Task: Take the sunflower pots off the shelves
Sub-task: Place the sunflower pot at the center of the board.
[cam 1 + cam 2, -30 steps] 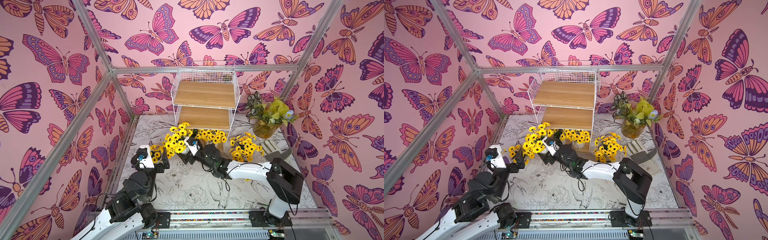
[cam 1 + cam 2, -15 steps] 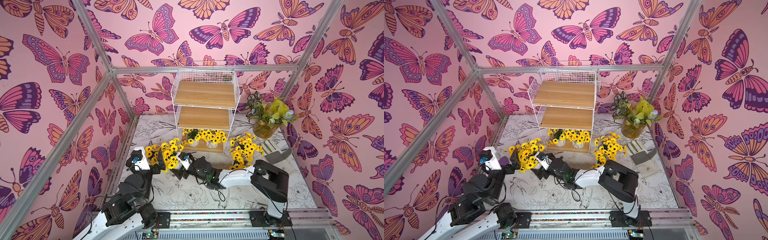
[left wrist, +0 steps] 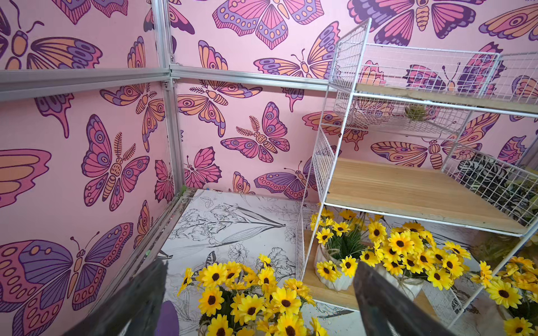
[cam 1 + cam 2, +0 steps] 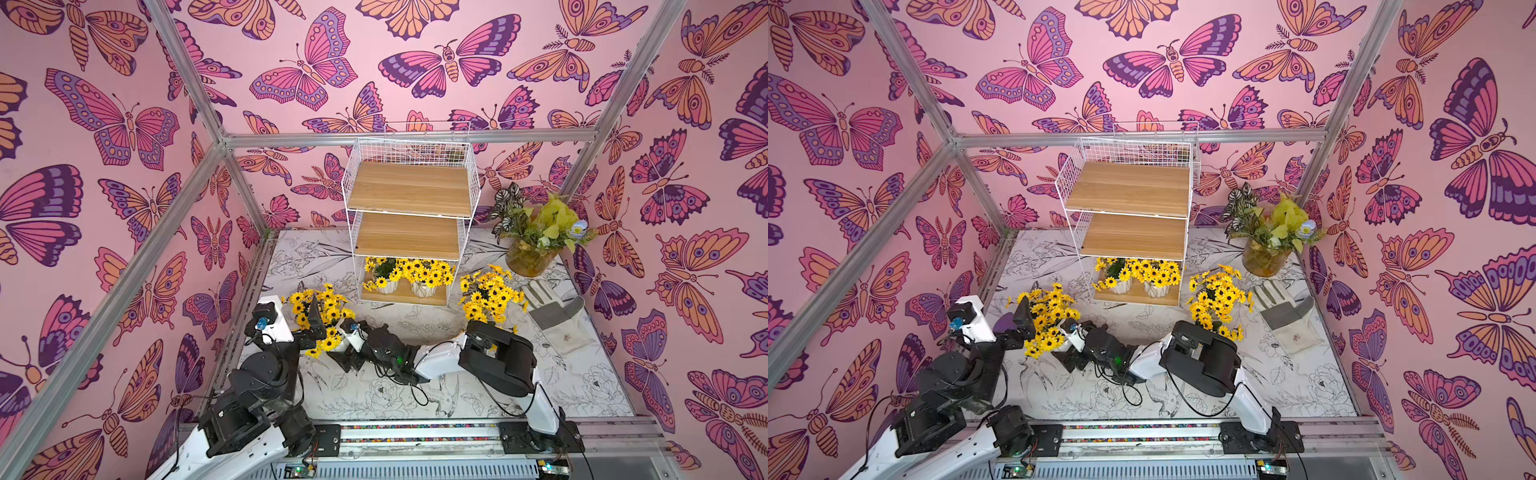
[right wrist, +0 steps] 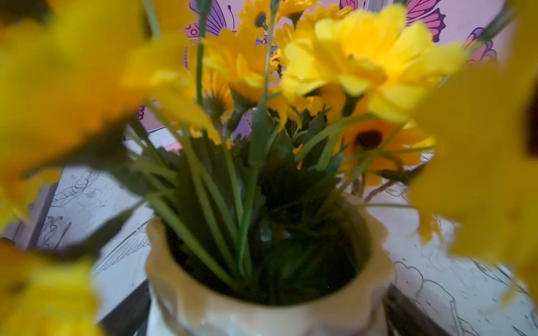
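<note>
Yellow sunflower pots (image 4: pixel 422 287) occupy the lowest tier of shelves (image 4: pixel 409 195).

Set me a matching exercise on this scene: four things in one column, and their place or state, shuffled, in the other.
Things
1. amber vase
2. glove
3. pair of sunflower pots
4. top board

Place or state
A. bare
B. on the lowest board of the shelves
C. lying flat on the table
D. upright on the table, beside the shelves

Pairs: 1-D, 2-C, 3-B, 4-A
</note>
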Robot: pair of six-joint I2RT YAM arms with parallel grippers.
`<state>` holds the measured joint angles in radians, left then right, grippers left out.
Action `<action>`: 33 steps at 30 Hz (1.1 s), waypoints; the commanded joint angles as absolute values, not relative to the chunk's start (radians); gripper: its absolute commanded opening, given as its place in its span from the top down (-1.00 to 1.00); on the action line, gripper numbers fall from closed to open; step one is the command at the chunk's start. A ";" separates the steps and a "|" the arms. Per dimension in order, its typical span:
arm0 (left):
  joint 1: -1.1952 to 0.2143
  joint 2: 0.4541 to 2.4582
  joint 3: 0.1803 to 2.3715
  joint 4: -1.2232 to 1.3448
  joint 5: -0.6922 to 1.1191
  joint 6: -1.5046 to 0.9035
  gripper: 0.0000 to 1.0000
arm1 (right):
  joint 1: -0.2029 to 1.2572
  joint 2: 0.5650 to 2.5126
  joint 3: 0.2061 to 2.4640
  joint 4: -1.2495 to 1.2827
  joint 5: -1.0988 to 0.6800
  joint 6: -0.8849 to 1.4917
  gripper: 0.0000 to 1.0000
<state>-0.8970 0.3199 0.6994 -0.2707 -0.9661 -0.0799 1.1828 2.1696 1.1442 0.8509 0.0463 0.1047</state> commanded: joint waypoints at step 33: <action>-0.892 0.388 0.661 -0.283 -0.951 -0.121 -0.99 | 1.239 2.430 1.353 0.743 0.131 0.025 -0.98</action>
